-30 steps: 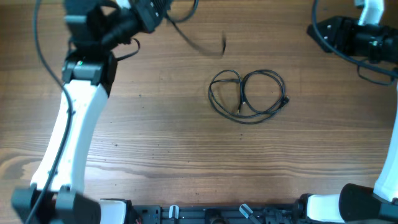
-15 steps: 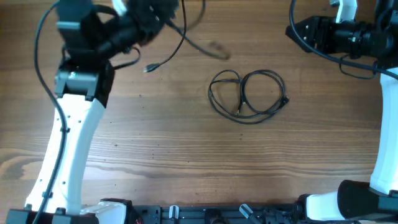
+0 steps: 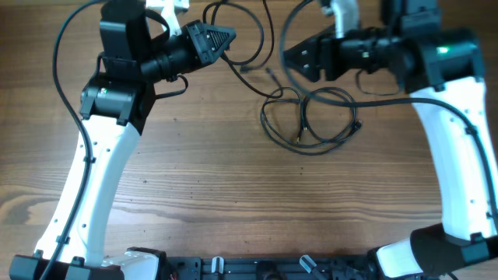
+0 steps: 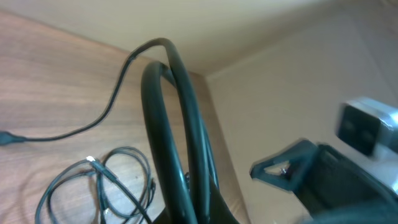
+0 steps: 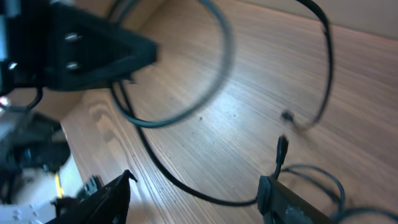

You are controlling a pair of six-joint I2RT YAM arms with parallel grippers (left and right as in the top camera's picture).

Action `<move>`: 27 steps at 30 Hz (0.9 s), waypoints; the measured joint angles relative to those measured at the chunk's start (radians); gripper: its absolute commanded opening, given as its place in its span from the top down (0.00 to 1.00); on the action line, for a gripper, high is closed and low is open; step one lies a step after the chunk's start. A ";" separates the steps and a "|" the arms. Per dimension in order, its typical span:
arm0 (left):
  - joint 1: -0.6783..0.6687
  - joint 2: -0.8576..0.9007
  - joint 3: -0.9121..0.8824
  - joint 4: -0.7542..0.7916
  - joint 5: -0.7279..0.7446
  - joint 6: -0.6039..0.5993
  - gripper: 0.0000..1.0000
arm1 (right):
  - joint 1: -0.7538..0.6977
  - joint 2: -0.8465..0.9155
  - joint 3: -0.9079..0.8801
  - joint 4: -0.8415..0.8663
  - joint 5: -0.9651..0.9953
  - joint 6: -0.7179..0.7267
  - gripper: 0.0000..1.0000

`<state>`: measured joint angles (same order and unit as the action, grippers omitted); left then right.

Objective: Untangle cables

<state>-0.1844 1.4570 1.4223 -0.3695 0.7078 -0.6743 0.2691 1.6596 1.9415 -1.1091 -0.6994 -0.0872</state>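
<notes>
Cables (image 4: 99, 180) cut off at left-wrist view's bottom; blurred in right-wrist view.

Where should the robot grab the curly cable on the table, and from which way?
Probably the coiled cable, at the outer curve of its loop on the right arm's side, coming straight down. There the cord seems to lie flat as strands side by side with bare table either side, so the right end effector can straddle it; in the middle, strands cross.

The 2 arms reach toward each other; left gripper (image 3: 228, 36) looks clamped, right gripper (image 3: 289, 59) jaws spread.
</notes>
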 measured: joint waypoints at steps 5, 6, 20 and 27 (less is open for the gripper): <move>-0.018 0.000 0.000 -0.143 -0.147 -0.200 0.96 | 0.086 0.026 0.000 0.039 0.009 -0.139 0.33; -0.019 0.000 0.000 -0.158 -0.165 -0.239 0.95 | 0.111 0.026 0.000 0.049 0.027 -0.157 0.34; -0.019 0.000 0.000 -0.192 -0.181 -0.432 0.91 | 0.231 0.124 0.000 0.101 0.095 -0.378 0.46; -0.019 0.000 0.000 -0.192 -0.175 -0.435 0.91 | 0.253 0.147 0.000 0.108 0.095 -0.390 0.55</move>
<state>-0.2031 1.4574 1.4220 -0.5617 0.5323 -1.1095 0.5220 1.8069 1.9415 -1.0012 -0.6044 -0.4770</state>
